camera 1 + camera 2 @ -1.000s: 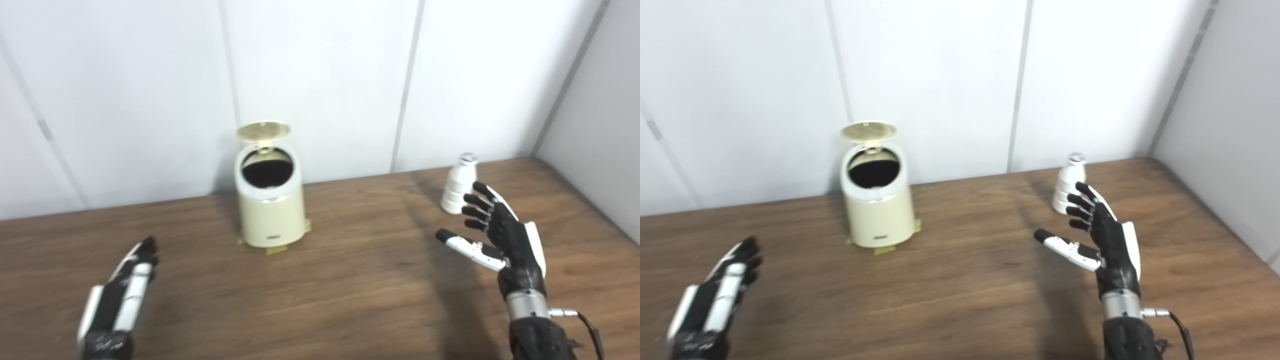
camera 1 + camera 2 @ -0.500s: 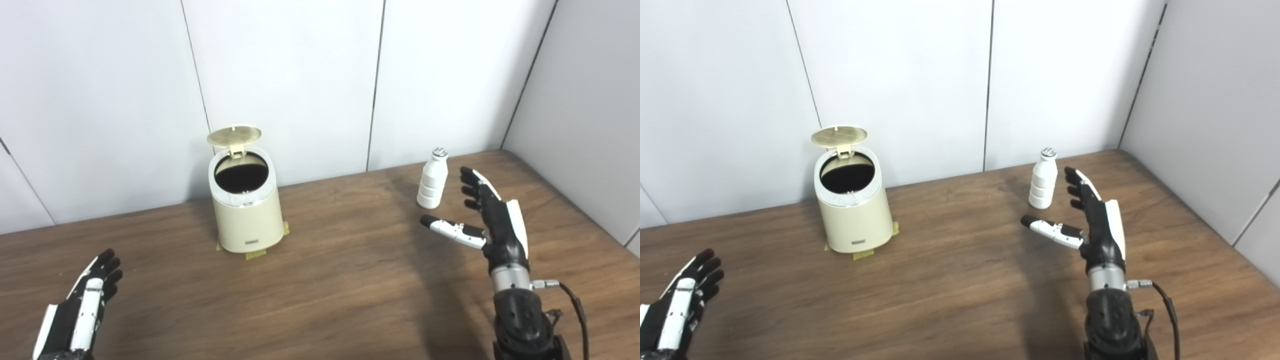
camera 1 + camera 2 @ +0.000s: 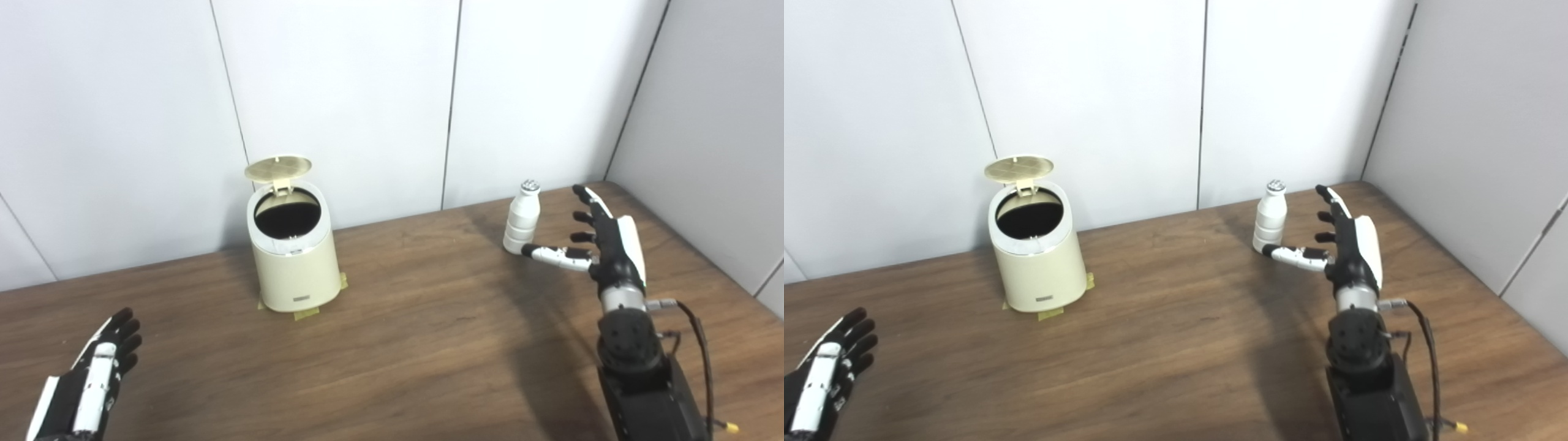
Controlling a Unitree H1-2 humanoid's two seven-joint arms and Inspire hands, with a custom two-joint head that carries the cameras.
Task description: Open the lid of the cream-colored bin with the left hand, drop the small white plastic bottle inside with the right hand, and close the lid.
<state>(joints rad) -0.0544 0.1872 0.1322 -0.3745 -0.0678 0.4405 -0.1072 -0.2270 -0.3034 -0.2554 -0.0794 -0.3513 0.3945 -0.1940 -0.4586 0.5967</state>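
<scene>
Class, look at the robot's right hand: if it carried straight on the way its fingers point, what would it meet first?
Probably nothing on the table: the open right hand points past the right side of the white bottle, toward the back wall. Depth is uncertain; its thumb already lies at the bottle's base.

So there's a cream-colored round plastic bin (image 3: 1038, 263) sitting on a brown wood-grain table (image 3: 1176, 349), back near the white panelled wall (image 3: 1090, 92), with bits of yellowish tape (image 3: 1050, 313) poking out under its base. Its round flip lid (image 3: 1018, 168) is up on the hinge and the dark inside is showing. Over on the right stands a small white plastic bottle (image 3: 1270, 217) with a silvery cap, upright. The black-and-white right hand (image 3: 1344, 248) is just beside it, fingers spread, thumb reaching toward the bottle's base, can't tell if it's touching. The left hand (image 3: 827, 367) is way off at the bottom left corner, fingers loosely apart, holding nothing.
</scene>
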